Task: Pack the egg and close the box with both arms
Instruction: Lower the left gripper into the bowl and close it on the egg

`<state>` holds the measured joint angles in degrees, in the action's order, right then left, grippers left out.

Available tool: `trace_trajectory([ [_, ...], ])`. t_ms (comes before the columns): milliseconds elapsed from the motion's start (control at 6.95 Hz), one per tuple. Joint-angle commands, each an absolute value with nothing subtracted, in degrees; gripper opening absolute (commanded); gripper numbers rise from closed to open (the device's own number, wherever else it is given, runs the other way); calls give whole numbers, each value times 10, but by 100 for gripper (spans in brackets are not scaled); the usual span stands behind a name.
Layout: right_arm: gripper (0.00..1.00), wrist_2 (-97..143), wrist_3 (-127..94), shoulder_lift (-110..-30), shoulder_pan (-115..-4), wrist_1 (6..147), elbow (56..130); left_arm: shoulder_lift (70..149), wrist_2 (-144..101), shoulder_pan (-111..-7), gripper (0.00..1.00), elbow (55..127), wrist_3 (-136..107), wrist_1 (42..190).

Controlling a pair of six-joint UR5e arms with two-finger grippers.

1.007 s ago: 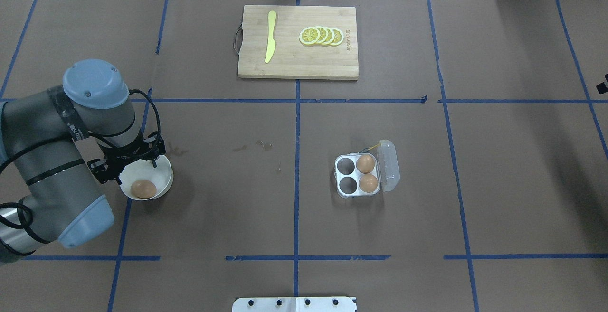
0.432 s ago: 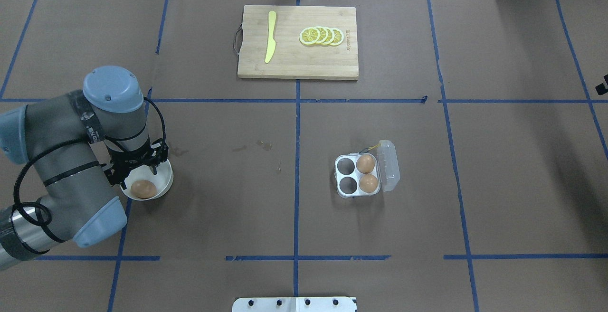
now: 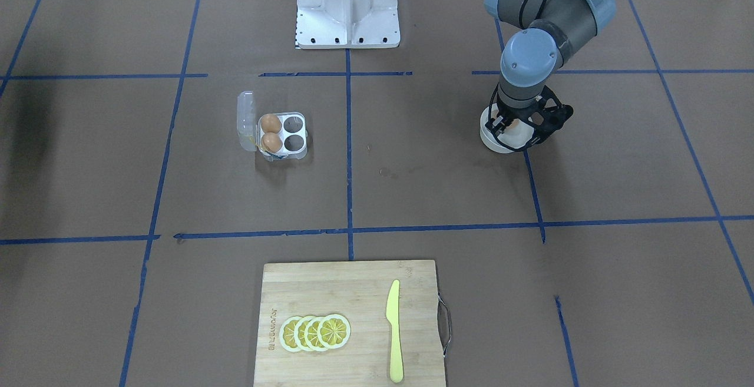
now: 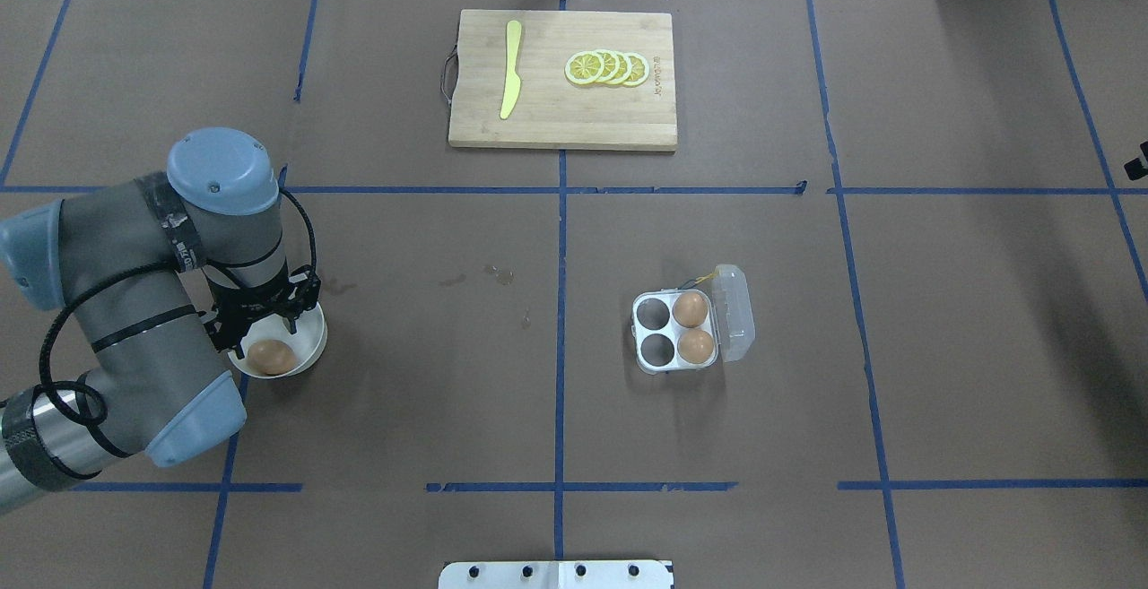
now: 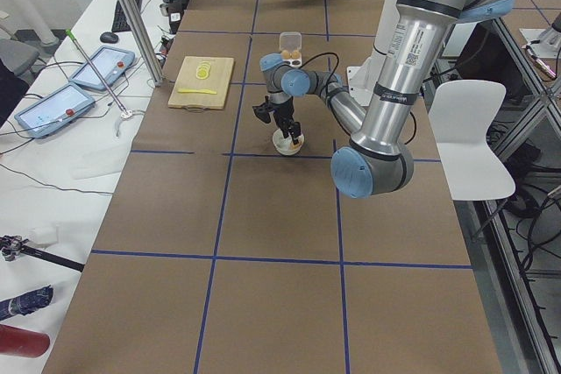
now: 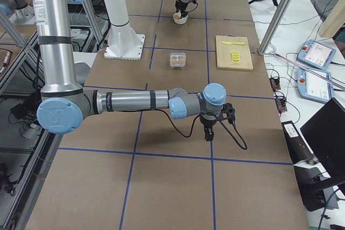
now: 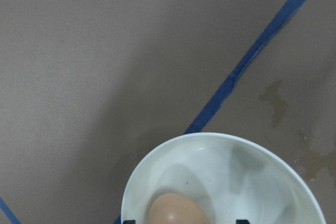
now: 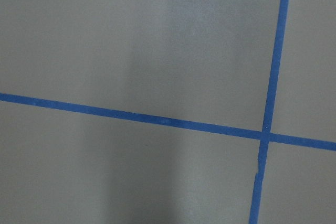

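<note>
Left gripper (image 4: pixel 258 331) nearer egg (image 4: pixel 271 357), bowl (image 4: pixel 317 338) rim around

The left arm (image 4: pixel 134 329) is made of grey and silver tubes, with joints covered by light-blue caps (image 4: pixel 218 169). Black cables (image 4: pixel 310 230) are looped alongside it.

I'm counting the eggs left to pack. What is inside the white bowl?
One brown egg lies in the bowl. The left tool hangs over it, open, and covers part of the bowl's floor, so nothing more can be confirmed there.
</note>
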<state>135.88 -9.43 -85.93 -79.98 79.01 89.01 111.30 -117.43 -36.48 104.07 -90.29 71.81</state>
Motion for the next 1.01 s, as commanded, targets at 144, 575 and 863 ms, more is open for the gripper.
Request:
trace_trajectory([
  [144,100,1361,-94,-860,-800,790,889,1114,-1174,-362,65,1038,-903,718],
  [575,100,1361,-94,-860,-800,790,888,1114,-1174,-359,64,1031,-902,718],
  [863,100,1361,-94,-860,-800,790,885,1114,-1174,-352,64,1030,-900,719],
])
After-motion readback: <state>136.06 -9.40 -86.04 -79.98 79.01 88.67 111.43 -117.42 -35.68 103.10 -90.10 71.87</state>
